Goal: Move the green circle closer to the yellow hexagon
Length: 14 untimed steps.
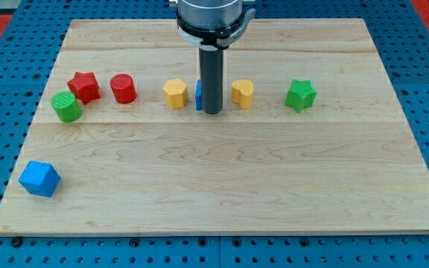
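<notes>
The wooden board (222, 201) fills the view, and everything gets placed off the yellow hexagon (175, 94) sitting in the upper middle. My rod comes down from the view's top, and my tip (212, 112) rests just to the hexagon's right, with a blue block (199, 94) squeezed between them, mostly hidden behind the rod, shape impossible to call. No jaws here, just a bare rod, holding nothing. The green circle (67, 107) is well off to the hexagon's left, touching or almost touching the red star (84, 86), with the red cylinder (124, 88) between star and hexagon. That's the danger: pushed straight along the row, the green circle could shove both red pieces into the hexagon. Further right are a yellow heart (242, 94) and a green star (301, 95); a blue cube (39, 179) sits far lower left.
</notes>
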Motion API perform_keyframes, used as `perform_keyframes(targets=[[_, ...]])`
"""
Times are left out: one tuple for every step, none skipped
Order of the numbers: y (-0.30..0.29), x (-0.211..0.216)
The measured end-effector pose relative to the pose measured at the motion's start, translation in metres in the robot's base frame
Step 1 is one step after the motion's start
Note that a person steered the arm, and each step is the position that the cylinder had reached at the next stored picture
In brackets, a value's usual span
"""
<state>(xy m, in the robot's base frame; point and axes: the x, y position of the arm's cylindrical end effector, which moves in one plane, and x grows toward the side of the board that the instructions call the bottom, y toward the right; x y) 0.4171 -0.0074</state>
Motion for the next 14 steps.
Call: perform_keyframes(targets=[[-0.010, 0.023], [-0.096, 0.055], [-0.236, 0.069], [-0.294, 0.070], [-0.280, 0.031], [-0.271, 0.007], [-0.298, 0.004], [-0.251, 0.004], [-0.185, 0.006], [-0.153, 0.020], [-0.127, 0.023], [-0.125, 0.031], [-0.119, 0.035], [-0.119, 0.020]])
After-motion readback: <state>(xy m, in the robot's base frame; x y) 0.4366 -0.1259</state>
